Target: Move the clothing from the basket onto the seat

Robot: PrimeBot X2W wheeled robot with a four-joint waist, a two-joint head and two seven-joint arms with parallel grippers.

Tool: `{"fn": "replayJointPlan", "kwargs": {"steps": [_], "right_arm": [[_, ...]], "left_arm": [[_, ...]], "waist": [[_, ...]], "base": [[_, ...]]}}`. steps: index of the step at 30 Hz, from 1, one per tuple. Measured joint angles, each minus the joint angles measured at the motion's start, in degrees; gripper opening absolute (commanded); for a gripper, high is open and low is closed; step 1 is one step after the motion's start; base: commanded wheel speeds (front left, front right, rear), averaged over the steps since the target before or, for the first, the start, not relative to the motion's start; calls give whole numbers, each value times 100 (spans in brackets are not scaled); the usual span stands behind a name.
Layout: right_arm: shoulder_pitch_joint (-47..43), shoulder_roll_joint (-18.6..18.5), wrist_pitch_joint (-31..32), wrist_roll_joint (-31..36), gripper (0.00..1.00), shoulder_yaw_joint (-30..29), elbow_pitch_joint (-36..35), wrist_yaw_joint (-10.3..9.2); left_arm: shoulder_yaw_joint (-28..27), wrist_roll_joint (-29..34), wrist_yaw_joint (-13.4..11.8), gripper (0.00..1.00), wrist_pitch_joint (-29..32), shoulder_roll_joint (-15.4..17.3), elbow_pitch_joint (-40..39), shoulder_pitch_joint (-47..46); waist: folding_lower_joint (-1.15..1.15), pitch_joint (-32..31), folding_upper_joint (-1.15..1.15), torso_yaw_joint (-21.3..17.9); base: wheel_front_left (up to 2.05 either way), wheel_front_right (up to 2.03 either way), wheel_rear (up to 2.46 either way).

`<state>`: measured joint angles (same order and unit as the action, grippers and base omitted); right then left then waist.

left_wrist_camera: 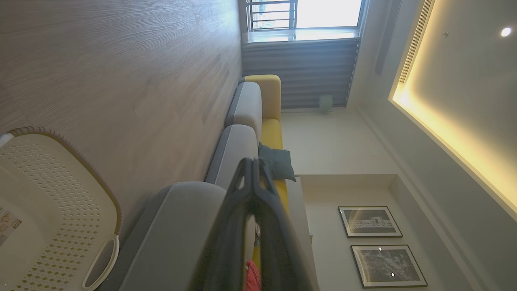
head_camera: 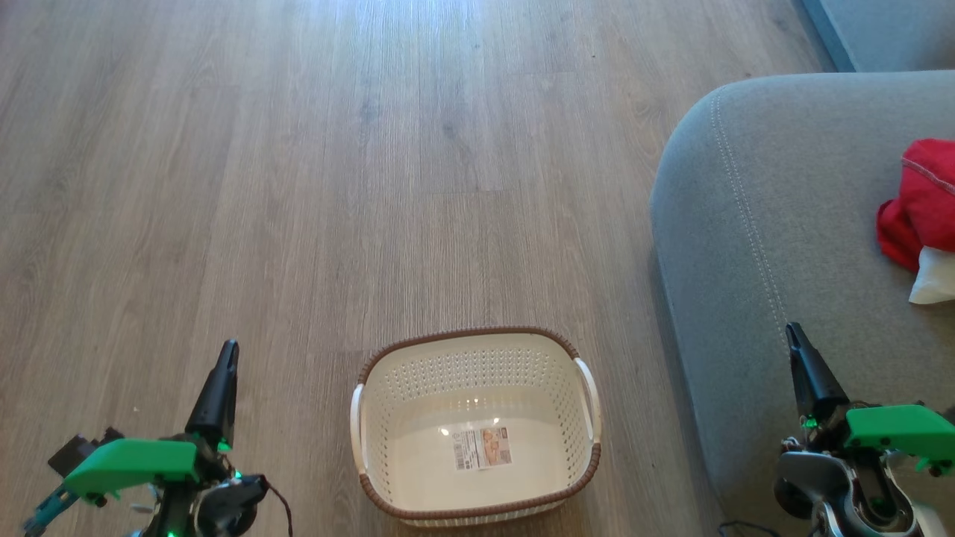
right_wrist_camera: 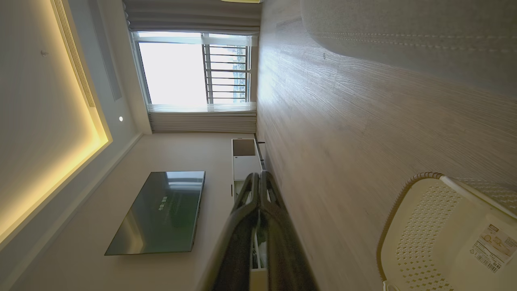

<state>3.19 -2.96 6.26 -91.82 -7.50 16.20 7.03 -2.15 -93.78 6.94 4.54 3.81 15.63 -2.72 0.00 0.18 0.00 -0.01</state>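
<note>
The head camera looked steeply down at the floor (head_camera: 298, 186), the basket (head_camera: 470, 330) close below. Each wrist camera lay rolled sideways, low, sighting along the left fingers (left_wrist_camera: 226, 238) and right fingers (right_wrist_camera: 282, 242) across the room. All 3 shared the basket and the seat (head_camera: 783, 186).

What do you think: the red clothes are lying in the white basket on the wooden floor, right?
No. The white basket on the wooden floor is empty; the red clothes are lying on the grey sofa seat, as the head view shows.
</note>
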Motion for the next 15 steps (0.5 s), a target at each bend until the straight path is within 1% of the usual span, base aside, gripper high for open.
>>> {"fn": "replayJointPlan", "kwargs": {"steps": [15], "right_arm": [[0, 1, 0, 0, 0, 0, 0, 0]], "left_arm": [[-38, 1, 1, 0, 19, -10, 1, -1]], "waist": [[0, 0, 0, 0]], "base": [[0, 0, 0]]}}
